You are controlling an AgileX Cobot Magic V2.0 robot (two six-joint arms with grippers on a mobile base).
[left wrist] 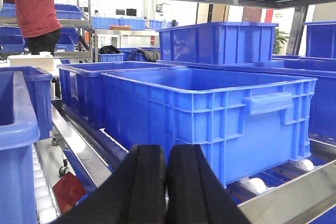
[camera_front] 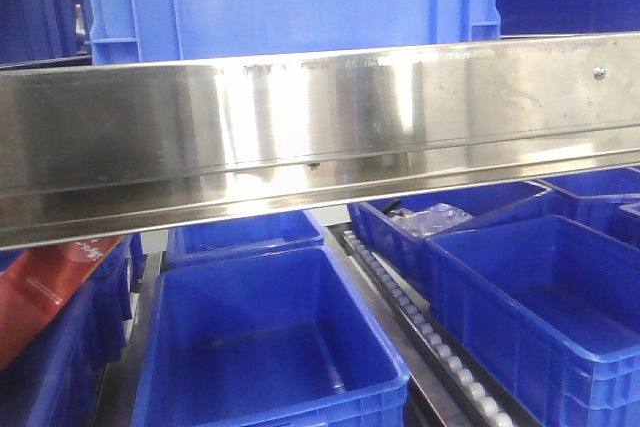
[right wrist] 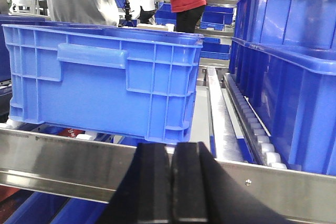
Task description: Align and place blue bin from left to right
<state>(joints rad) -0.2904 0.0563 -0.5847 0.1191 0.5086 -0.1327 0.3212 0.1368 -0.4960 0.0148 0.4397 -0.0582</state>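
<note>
Both grippers, left and right, have their black pads pressed together, gripping nothing. The light blue bin sits on the upper roller shelf behind the steel rail. Darker blue tubs fill the lower level.

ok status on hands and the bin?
Left hand shut, empty. Right hand shut, empty. Blue bin on rollers behind steel rail, not held. Rail sits between hands and bin.
</note>
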